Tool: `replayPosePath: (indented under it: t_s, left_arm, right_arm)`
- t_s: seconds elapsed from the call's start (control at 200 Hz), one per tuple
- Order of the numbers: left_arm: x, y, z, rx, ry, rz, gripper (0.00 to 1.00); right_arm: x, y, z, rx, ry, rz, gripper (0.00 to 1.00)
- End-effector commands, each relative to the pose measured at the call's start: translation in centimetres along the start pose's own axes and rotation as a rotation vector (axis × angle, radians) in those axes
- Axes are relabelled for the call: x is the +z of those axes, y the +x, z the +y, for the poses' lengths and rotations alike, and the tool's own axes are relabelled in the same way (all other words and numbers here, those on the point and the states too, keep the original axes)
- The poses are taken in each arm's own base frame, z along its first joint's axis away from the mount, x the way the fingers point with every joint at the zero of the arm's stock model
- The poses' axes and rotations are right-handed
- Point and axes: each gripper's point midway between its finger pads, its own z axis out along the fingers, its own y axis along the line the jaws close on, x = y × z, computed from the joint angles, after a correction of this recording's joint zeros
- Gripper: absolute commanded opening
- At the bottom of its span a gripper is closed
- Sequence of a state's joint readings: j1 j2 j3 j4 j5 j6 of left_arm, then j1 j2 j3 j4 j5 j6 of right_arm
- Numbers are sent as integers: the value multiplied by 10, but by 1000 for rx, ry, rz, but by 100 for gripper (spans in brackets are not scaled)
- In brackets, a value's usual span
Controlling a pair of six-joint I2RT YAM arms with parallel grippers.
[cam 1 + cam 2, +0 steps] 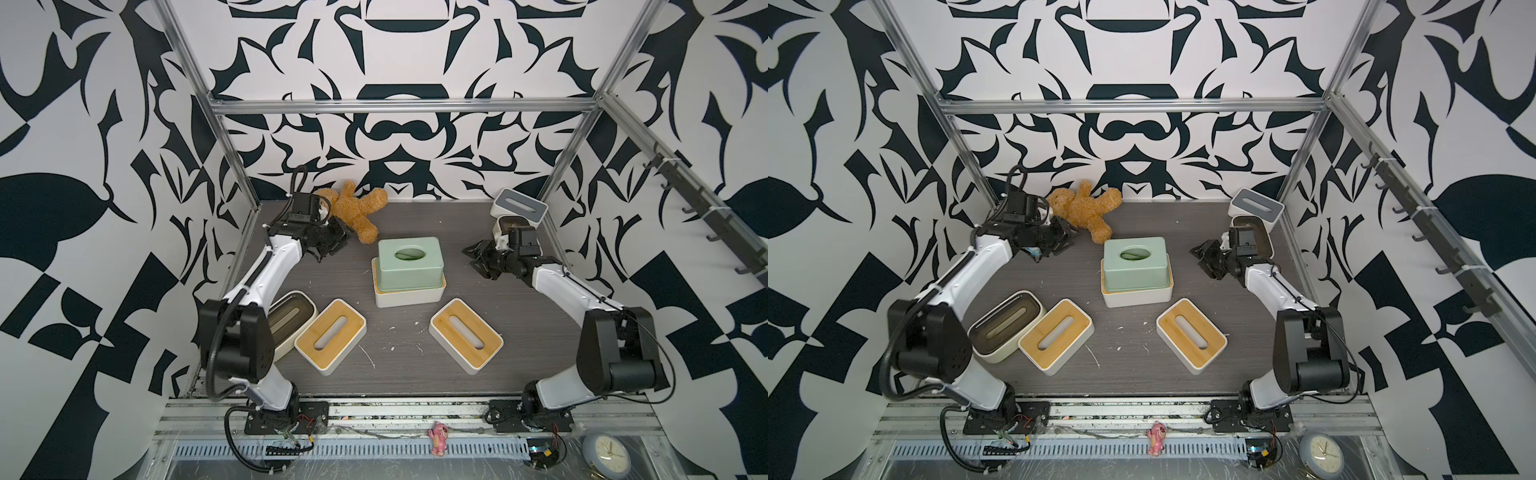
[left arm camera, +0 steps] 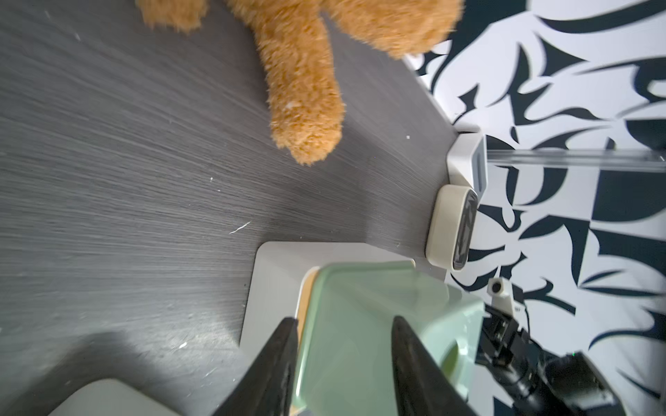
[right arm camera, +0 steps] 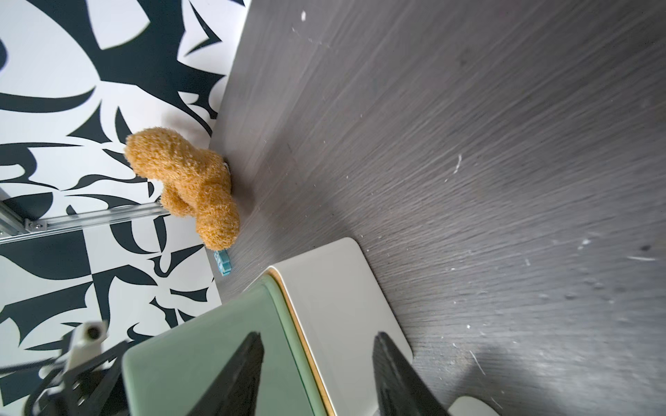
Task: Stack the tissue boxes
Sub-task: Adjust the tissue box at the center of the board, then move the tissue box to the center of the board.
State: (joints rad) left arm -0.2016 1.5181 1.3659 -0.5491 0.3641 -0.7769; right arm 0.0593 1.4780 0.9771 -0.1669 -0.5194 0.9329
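Observation:
A sage green tissue box (image 1: 409,264) sits on top of a white tissue box with a bamboo lid (image 1: 411,296) at the table's middle. My left gripper (image 1: 332,244) stands open to the left of this stack, clear of it. To the stack's right my right gripper (image 1: 476,258) is also open and apart from it. Both wrist views show the green box (image 2: 356,324) (image 3: 201,353) beyond empty jaws. Two more bamboo-lid boxes (image 1: 330,336) (image 1: 466,336) lie in front. A cream box with a dark lid (image 1: 291,318) is half hidden by the left arm.
A brown teddy bear (image 1: 353,210) lies at the back left, close to the left gripper. In the back right corner stand a grey-lid white box (image 1: 519,205) and a cream dark-lid box (image 1: 513,224), just behind the right wrist. Metal frame posts edge the table.

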Motion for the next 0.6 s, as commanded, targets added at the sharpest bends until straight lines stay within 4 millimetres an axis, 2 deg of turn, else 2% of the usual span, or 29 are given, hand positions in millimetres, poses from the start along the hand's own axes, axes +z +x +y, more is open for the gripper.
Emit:
replayPosePath:
  t_s: [0.0, 0.06, 0.175, 0.19, 0.24, 0.395, 0.51, 0.595]
  left_arm:
    - [-38, 43, 43, 60, -178, 30, 54]
    - [-64, 59, 52, 77, -206, 3, 64]
    - [-99, 93, 83, 58, -298, -10, 84]
    - [-103, 97, 87, 54, -311, -9, 90]
    - [-115, 110, 99, 23, -349, -15, 100]
    - [-133, 141, 136, -89, -449, -29, 99]
    - [-125, 163, 158, -160, -490, 32, 99]
    - [-118, 172, 171, -167, -514, 64, 99]
  right_arm:
    - [-23, 3, 6, -105, 26, -14, 65]
    - [-32, 6, 8, -136, 28, -18, 72]
    - [-47, 13, 15, -185, 17, -25, 86]
    - [-49, 14, 16, -190, 17, -25, 88]
    - [-55, 17, 20, -205, 4, -26, 92]
    - [-75, 24, 31, -252, -31, -47, 99]
    - [-89, 29, 35, -274, -40, -69, 99]
    - [-99, 31, 36, -291, -31, -92, 99]
